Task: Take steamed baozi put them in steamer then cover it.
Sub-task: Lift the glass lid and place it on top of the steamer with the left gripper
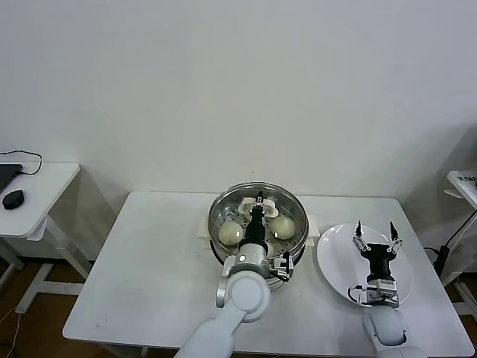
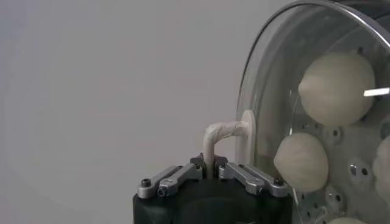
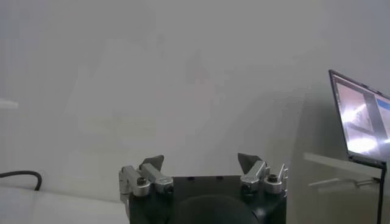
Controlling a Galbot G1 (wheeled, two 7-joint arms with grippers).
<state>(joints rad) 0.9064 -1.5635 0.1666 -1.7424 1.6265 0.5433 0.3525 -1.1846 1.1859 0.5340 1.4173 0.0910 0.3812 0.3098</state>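
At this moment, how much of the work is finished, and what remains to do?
Done: the steamed baozi lie inside the steamer, and the white plate holds none. In hand: the left gripper has its jaws shut on the handle of the cover, which sits over the steamer. Left: to release the handle and withdraw. The right gripper waits over the plate, jaws open.

A lab or office test room is suggested: a plain white table (image 1: 149, 276) is set against a bare white wall (image 1: 238, 89), a side desk (image 1: 33, 198) with a computer mouse (image 1: 13, 199) is seen at nine o'clock, and a lit laptop screen (image 3: 361, 119) is shown.
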